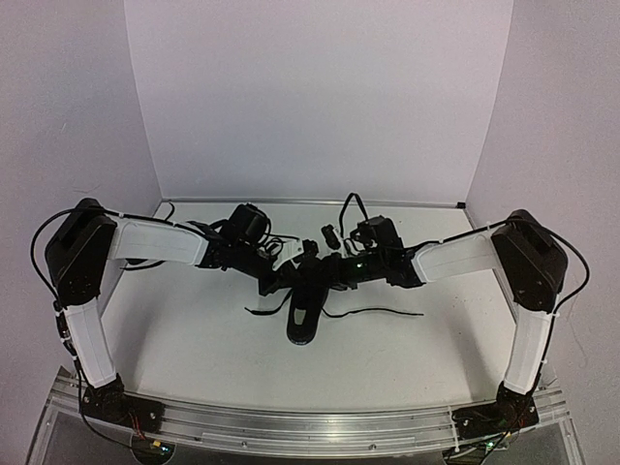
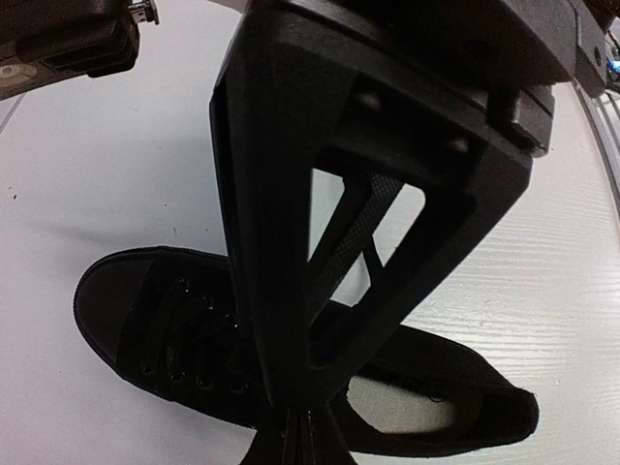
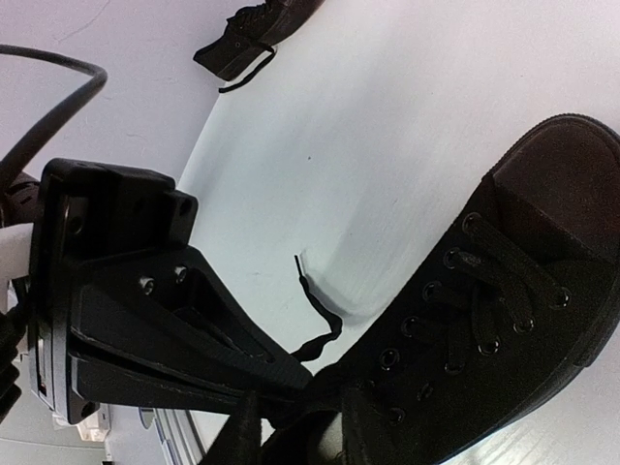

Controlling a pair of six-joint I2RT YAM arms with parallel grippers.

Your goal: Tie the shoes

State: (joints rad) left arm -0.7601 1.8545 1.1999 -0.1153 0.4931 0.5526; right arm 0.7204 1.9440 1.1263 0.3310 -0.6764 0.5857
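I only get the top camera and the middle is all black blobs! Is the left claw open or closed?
Observer: Closed. The left wrist camera shows the left gripper with its fingers pressed together over the shoe.
Operator: Where's the other shoe?
Observer: The right wrist camera shows a second shoe farther off on the table, a lace trailing beside it.
Operator: Is the middle one tied?
Observer: No bow shows; its laces just criss-cross up the front.
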